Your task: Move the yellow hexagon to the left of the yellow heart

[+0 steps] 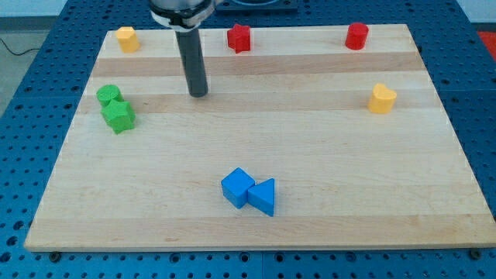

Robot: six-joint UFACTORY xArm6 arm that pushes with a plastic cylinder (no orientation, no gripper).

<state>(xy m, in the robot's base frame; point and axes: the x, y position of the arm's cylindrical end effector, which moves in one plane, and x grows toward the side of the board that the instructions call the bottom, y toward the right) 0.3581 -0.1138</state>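
Blue cube (pixel 237 187) touches blue triangle (pixel 263 196); my tip (pixel 199 94) stands well apart.

Pale smooth wooden board (pixel 310 155), matt dark rod (pixel 192 62), perforated blue table (pixel 31 155)

lab / robot test bench — pale wooden board (pixel 256 147) lies on a blue perforated metal table (pixel 31 93) with a regular grid of holes, seen all round my tip (pixel 199 94). small coloured toy blocks scattered on the board — a thin cable (pixel 12 46) far left of my tip.
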